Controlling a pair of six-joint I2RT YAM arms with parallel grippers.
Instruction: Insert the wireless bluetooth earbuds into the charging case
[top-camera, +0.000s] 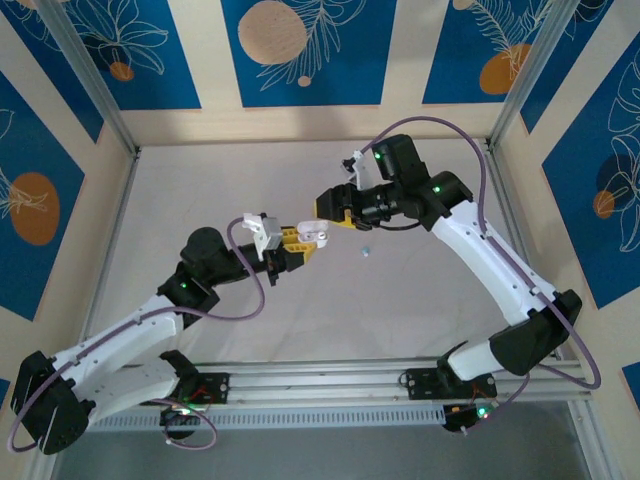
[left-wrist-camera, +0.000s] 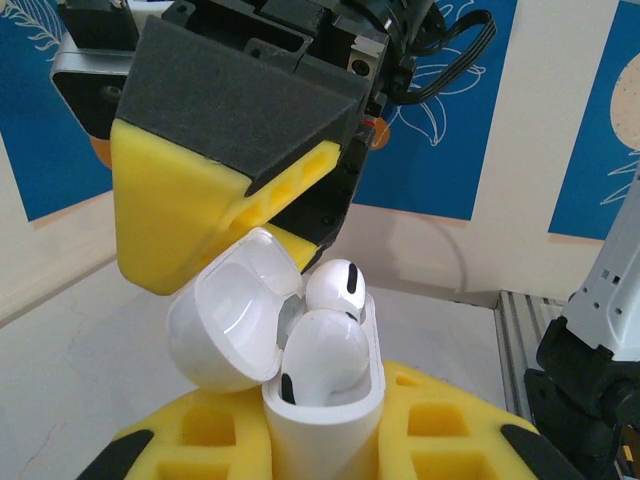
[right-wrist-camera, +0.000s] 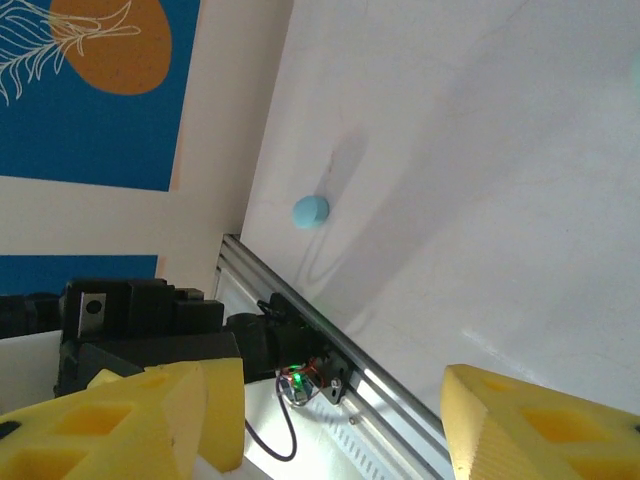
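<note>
From above, I'm seeing the left tool clenching the charging case, the right tool just beside it. Left wrist is revealing more: lid open, two white earbuds sitting inside, probably needing pressing home next. Right wrist is showing its tool released, empty, a teal piece lying on the tabletop.

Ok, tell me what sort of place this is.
Likely a lab robot cell: left arm and right arm bolted to an aluminium rail, white table, blue leaf-print wall panels.
</note>
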